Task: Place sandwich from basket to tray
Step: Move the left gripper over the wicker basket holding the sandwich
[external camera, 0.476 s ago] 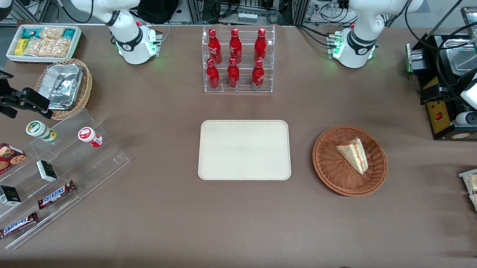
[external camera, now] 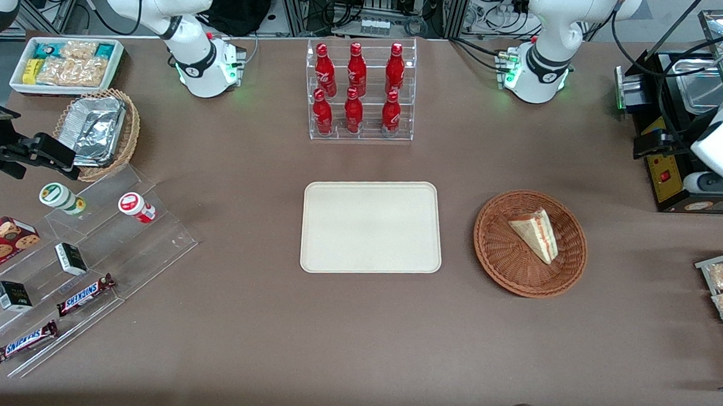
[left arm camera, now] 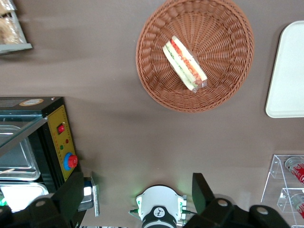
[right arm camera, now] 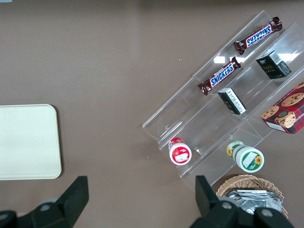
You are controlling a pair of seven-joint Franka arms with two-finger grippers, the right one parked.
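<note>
At centre right of the front view, the sandwich (external camera: 535, 234) was laid diagonally in the basket (external camera: 507, 260); the gripper (left arm camera: 137, 199), jaws spread and empty, was held high above the table, well apart.

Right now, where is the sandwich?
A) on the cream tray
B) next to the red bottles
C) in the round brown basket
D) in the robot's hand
C: the sandwich lies in the basket, the tray beside it holds nothing, and the robot's hand hangs open up high, toward the working arm's end of the table, holding nothing.
</note>
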